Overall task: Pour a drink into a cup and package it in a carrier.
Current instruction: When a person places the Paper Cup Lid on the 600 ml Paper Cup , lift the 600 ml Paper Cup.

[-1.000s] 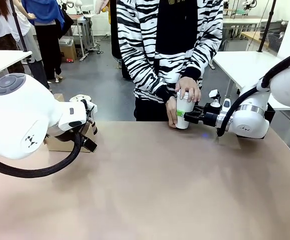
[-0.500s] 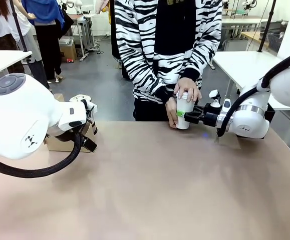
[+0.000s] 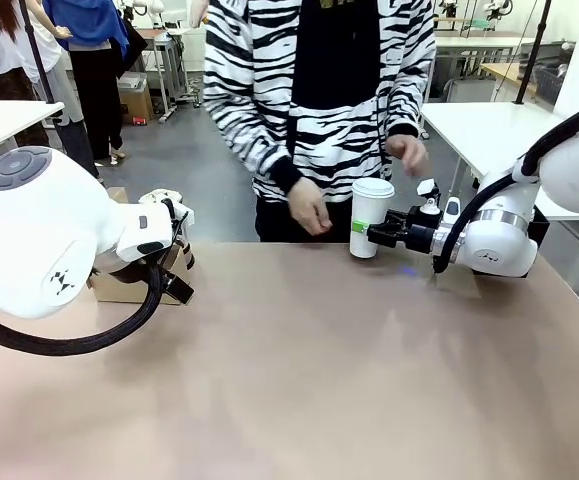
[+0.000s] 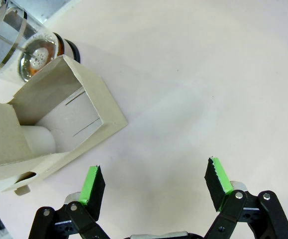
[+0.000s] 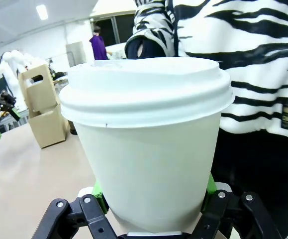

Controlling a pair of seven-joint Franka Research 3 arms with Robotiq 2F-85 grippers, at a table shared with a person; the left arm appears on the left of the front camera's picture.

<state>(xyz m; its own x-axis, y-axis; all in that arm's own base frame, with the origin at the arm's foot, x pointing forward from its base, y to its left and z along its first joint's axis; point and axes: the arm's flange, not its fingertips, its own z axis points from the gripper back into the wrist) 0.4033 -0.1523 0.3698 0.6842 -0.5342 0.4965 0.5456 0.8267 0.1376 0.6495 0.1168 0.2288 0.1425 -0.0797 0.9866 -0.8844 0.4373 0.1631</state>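
Note:
A tall white paper cup (image 3: 368,218) with a white lid stands at the table's far edge, and my right gripper (image 3: 362,232) is shut on its lower part. In the right wrist view the cup (image 5: 148,149) sits between the green pads (image 5: 98,193). The person's hands (image 3: 309,214) are off the cup, one beside it and one raised. My left gripper (image 4: 153,181) hangs open over bare table next to the brown cardboard carrier (image 4: 59,124), which holds one white cup. The drink (image 4: 34,54) shows as amber liquid in the glass jug (image 4: 14,40) behind the carrier.
The carrier (image 3: 119,289) sits at the table's left, partly hidden by my left arm (image 3: 59,240). The person in a striped top (image 3: 319,90) stands at the far side. Bare table stretches across the middle and front.
The person's hands, which were wrapped around and pressing on the cup's top, have let go and drawn back. The lidded cup stays in my right gripper. Neither arm has moved.

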